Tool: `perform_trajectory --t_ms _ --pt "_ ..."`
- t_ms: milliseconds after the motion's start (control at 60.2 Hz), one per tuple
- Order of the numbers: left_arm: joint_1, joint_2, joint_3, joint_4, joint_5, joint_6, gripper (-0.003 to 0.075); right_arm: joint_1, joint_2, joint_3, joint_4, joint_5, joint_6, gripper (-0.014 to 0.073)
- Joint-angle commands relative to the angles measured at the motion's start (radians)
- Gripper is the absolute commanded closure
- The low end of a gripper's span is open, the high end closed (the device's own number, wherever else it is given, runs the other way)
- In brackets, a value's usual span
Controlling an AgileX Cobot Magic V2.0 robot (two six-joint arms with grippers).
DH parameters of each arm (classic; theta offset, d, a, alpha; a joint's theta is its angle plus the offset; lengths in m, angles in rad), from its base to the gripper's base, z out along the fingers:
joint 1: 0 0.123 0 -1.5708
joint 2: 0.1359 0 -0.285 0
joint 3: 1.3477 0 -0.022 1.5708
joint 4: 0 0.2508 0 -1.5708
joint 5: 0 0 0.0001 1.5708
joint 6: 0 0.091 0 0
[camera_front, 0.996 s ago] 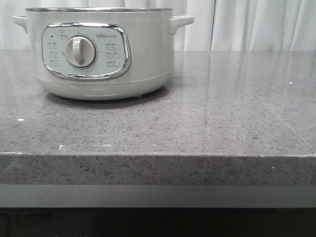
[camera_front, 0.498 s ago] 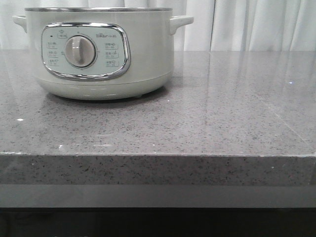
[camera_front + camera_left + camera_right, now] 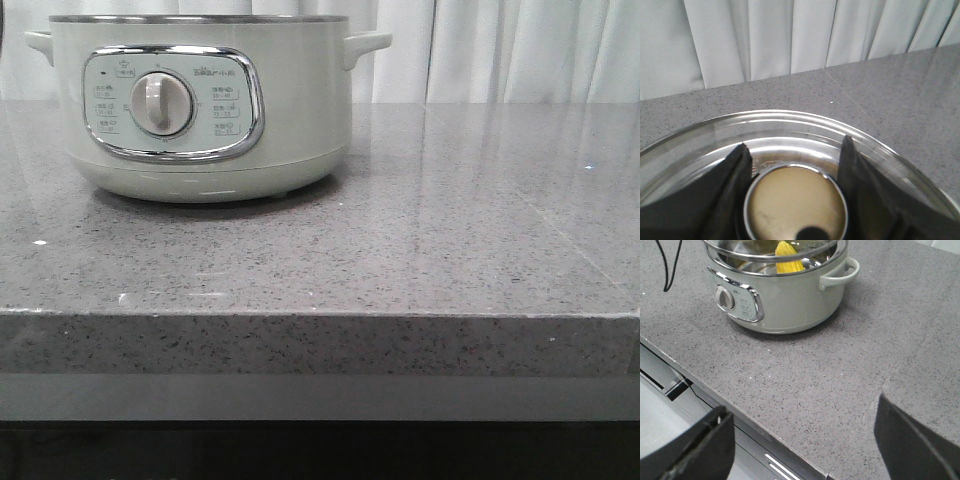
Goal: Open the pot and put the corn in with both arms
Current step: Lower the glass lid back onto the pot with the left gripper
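The pale cream pot (image 3: pixel 200 110) stands at the back left of the grey counter, its dial facing front. In the right wrist view the pot (image 3: pixel 785 300) has the yellow corn (image 3: pixel 788 259) lying inside it. The glass lid (image 3: pixel 790 127) with its metal rim sits just over the pot's mouth; I cannot tell if it touches. My left gripper (image 3: pixel 795 142) is shut on the lid's round cream knob (image 3: pixel 796 202), one black finger on each side. My right gripper (image 3: pixel 802 407) is open and empty over the counter's front edge, apart from the pot.
A white curtain (image 3: pixel 500 50) hangs behind the counter (image 3: pixel 400 250). A black cable (image 3: pixel 667 270) hangs beside the pot. Below the counter's front edge is a grey cabinet front (image 3: pixel 755 455). A dark edge shows at the front view's top left corner.
The pot has not moved. A thin dark edge has come into the front view's top left corner.
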Motion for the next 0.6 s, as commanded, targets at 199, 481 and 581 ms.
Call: perform_trajectory --t_ms 199,481,581 --pt "-0.006 -0.015 -0.055 0.018 -0.133 -0.008 0.0534 -0.004 0.001 -0.025 0.011 -0.074 -0.01 0.0004" --pt "-0.006 -0.014 -0.055 0.018 -0.106 -0.008 0.0533 -0.004 0.001 -0.025 0.011 -0.074 -0.01 0.0004" --pt "-0.006 -0.014 -0.055 0.018 -0.086 -0.008 0.0528 -0.004 0.001 -0.025 0.011 -0.074 -0.01 0.0004"
